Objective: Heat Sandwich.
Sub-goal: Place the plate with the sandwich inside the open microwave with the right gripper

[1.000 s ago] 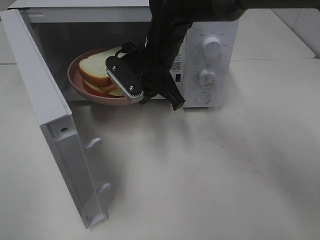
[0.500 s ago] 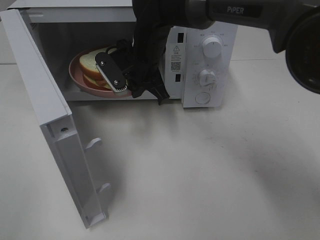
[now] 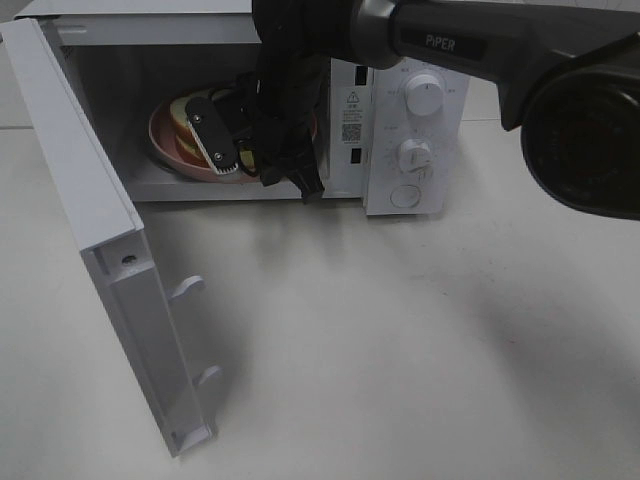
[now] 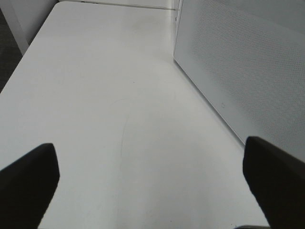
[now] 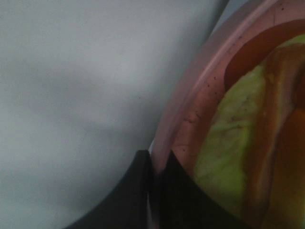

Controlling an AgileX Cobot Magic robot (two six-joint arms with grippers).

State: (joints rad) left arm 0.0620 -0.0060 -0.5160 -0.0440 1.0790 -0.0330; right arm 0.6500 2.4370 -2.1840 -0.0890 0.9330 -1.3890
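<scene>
Exterior high view: microwave (image 3: 410, 120) stood at 12 o'clock on the table (image 3: 400, 350), its door (image 3: 90, 200) swung out toward 8 o'clock, leaving the cavity free for loading. The sandwich (image 3: 180, 118) lay on the pink plate (image 3: 163, 150) inside the cavity, around 11 o'clock. The right gripper (image 3: 228, 165) reached in from 1 o'clock. Its jaws were pinched narrow on the plate's rim at roughly the plate's 5 o'clock, and right wrist view confirmed the right gripper (image 5: 153, 162) clamped on the plate (image 5: 190, 109), not on the sandwich (image 5: 228, 143). Gripping the rim presumably kept the food untouched and level. The left gripper (image 4: 152, 186) hung wide open over bare table (image 4: 95, 95), holding nothing, seemingly parked clear of the door. Judged stage: plate nearly seated, with release and door closing to come.
</scene>
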